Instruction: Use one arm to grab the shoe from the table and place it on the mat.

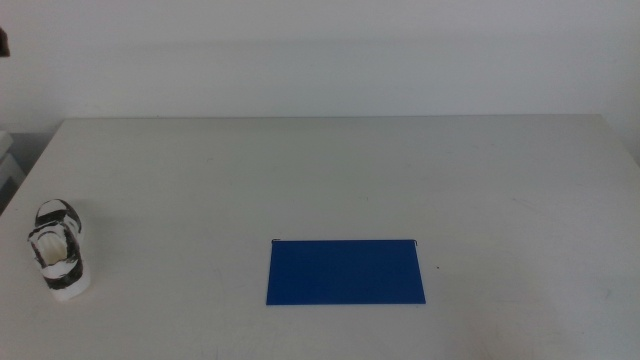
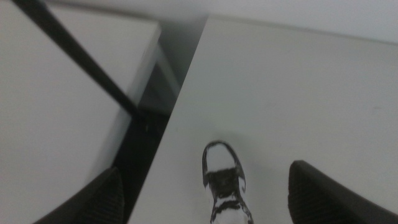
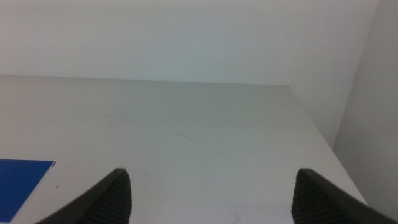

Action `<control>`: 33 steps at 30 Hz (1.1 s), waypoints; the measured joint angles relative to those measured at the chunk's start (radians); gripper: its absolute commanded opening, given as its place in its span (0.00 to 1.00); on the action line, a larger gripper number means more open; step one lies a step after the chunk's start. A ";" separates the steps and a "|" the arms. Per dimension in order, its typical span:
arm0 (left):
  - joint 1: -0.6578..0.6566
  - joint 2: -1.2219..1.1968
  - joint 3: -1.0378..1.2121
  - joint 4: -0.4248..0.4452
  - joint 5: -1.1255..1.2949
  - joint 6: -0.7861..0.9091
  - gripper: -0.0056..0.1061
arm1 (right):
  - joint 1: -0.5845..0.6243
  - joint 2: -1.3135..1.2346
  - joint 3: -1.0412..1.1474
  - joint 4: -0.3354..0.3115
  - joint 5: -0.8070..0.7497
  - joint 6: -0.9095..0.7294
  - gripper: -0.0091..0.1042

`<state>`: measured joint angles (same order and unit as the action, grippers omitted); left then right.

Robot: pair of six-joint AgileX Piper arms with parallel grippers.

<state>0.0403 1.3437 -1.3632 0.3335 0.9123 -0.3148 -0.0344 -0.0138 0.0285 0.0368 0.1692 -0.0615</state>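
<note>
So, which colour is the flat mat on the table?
The mat is solid deep blue, without any pattern. The middle view shows it best.

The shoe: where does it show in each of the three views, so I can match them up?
Middle view: the shoe stands near the table's left edge, left of the mat.
Left wrist view: at the bottom centre, between the open left end effector's jaws.
Right wrist view: not in it.
Shared landmark: the off-white table.

wall (image 1: 320, 50) – plain white | side unit (image 2: 56, 112) – white, left | light – even
</note>
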 measured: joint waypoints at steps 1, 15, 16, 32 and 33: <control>0.011 0.036 -0.036 -0.011 0.029 -0.003 0.84 | 0.000 0.000 0.000 0.000 0.000 0.000 0.67; 0.121 0.472 -0.255 -0.248 0.244 0.101 0.84 | 0.000 0.000 0.000 0.000 0.000 0.000 0.67; 0.121 0.496 -0.255 -0.259 0.244 0.102 0.84 | 0.000 0.000 0.000 0.000 0.000 0.000 0.67; 0.121 0.717 -0.256 -0.318 0.224 0.118 0.84 | 0.000 0.000 0.000 0.000 0.000 0.000 0.67; 0.121 0.719 -0.256 -0.317 0.224 0.117 0.84 | 0.000 0.000 0.000 0.000 0.000 0.000 0.67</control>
<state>0.1618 2.0631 -1.6190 0.0169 1.1367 -0.1975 -0.0344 -0.0138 0.0285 0.0368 0.1692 -0.0615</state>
